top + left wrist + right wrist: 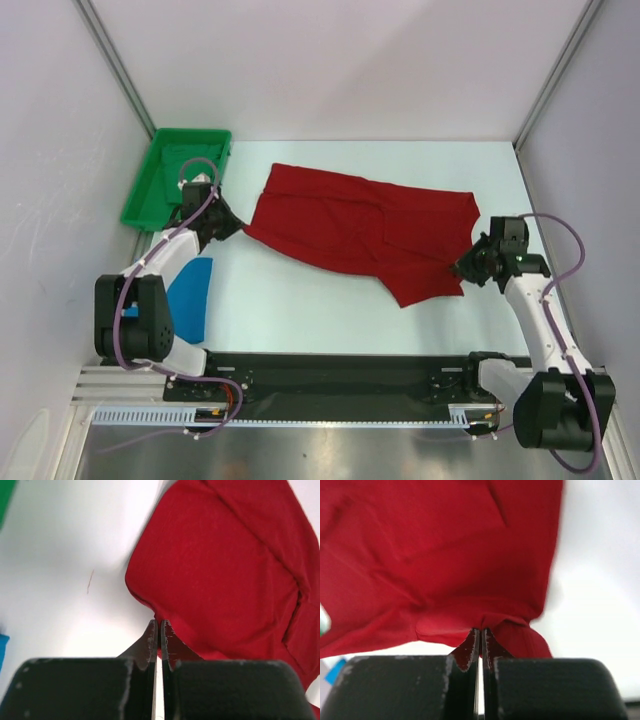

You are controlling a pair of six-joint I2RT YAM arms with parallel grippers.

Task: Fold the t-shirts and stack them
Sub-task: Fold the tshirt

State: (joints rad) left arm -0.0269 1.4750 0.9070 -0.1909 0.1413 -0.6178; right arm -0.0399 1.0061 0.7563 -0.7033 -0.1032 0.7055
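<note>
Red t-shirt [365,230] lay spread across the middle of the white desk [330,320], wrinkled and only partly flat, stretching from far left down toward near right. One flap hung toward the near side at its right end.

Left fingers [238,228] sat at the shirt's left corner. In the left wrist view the left fingers [152,637] were pressed together with only a sliver of a gap, and red cloth [220,570] was pinched at their tips. That corner was drawn into a point.

Right fingers [460,268] were at the shirt's right edge, near its lower flap. In the right wrist view the right fingers [472,642] were clamped together on a bunched fold of the red shirt [440,555], with cloth gathered right at the tips.

Blue t-shirt [190,297] lay at near left on the desk, well apart from the red one and partly hidden under the left arm; whether it was folded could not be told. A sliver of blue showed at the left edge of the left wrist view [2,650].

Green bin [150,200] sat in the far left corner, just beyond the left arm's wrist.
</note>
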